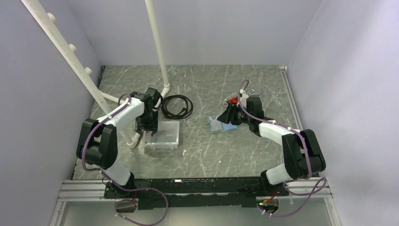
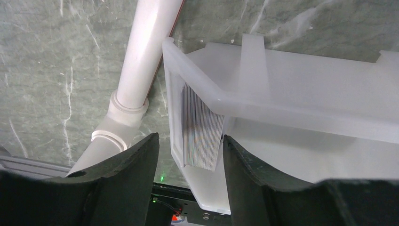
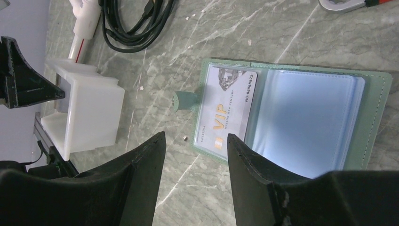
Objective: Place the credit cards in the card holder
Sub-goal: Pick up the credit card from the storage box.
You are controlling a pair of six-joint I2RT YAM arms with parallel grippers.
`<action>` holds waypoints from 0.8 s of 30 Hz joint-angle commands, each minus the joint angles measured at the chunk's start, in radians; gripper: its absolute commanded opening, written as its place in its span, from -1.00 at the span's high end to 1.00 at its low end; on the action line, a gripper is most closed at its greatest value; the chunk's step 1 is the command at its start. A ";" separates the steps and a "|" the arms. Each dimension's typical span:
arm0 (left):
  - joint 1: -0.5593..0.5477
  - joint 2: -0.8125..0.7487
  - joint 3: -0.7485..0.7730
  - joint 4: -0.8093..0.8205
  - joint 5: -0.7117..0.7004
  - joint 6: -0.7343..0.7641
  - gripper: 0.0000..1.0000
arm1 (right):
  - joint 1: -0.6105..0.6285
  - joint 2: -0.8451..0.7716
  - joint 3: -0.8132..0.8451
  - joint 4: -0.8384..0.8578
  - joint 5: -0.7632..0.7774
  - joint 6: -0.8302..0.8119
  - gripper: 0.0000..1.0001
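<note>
Table (image 1: 207,160): marbled grey-green, both arms working mid-field. White tray (image 1: 165,136) sits L of centre. From it the card holder (image 1: 219,125) lies at approx 3 o'clock, well apart.

Holder lies open and flat under the R gripper (image 3: 195,155). One VIP card (image 3: 230,106) is already in its L pocket; the next pocket looks empty. R jaws are apart, nothing between them, hovering at the holder's 7 o'clock corner in the R wrist view.

The rest of the credit cards (image 2: 202,129) stand on edge as a stack in the tray's end compartment, against the end wall. The L arm is clearly nearer.

Key relation, L wrist view: the stack sits at 12 o'clock from the L gripper (image 2: 190,157), its lower end btwn the fingers. Card edges run roughly 12–6, faces turned to 9 and 3, i.e. toward the pads. L jaws are apart, w/ a gap on the 9 o'clock side; contact on the 3 o'clock side can't be told.

Judgement: closing here would pinch across the stack's thickness, so several cards may come up, not one.
</note>
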 commanded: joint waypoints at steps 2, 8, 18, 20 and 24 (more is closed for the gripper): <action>0.000 -0.010 0.023 0.000 -0.023 0.003 -0.22 | 0.003 -0.001 -0.003 0.054 -0.015 -0.002 -0.07; -0.003 0.005 0.013 0.014 -0.012 0.004 -0.26 | 0.003 0.000 -0.003 0.056 -0.019 -0.002 -0.07; -0.023 0.049 0.002 0.036 -0.031 -0.008 -0.47 | 0.004 0.008 -0.001 0.060 -0.030 0.002 -0.07; -0.023 0.054 0.007 0.027 -0.047 -0.010 -0.34 | 0.005 0.007 -0.001 0.060 -0.029 0.002 -0.07; -0.023 0.028 0.030 0.000 -0.079 -0.012 -0.15 | 0.005 0.007 -0.001 0.062 -0.031 0.004 -0.07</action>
